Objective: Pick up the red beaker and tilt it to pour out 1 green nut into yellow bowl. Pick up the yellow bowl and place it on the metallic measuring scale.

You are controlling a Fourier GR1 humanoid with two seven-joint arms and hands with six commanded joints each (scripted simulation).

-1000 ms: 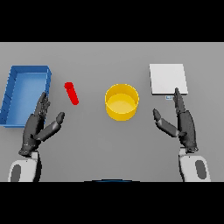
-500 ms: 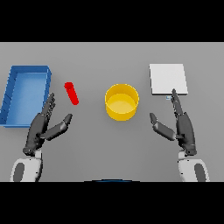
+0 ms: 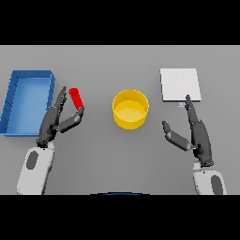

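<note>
Reaching is the step: left hand [image 3: 57, 123], fingers straight and spread, holds nothing beside the red beaker [image 3: 76, 98], left of the yellow bowl [image 3: 131, 108]; contact seems absent. Next, close around it. Right hand [image 3: 197, 133] open below the scale [image 3: 180, 84].

Grey table [image 3: 117, 65], plain and matte, filling the view. At centre, slightly toward 12 o'clock: yellow bowl [image 3: 131, 109], upright, open side up. At 9 to 10 o'clock: blue tray [image 3: 27, 101], shallow-walled, close to the table's edge. Between tray and bowl, at about 10 o'clock: red beaker [image 3: 76, 98], standing upright on the surface, just beside the tray, well apart from the bowl. At 2 o'clock: flat pale square scale [image 3: 180, 85], apart from the bowl.
</note>
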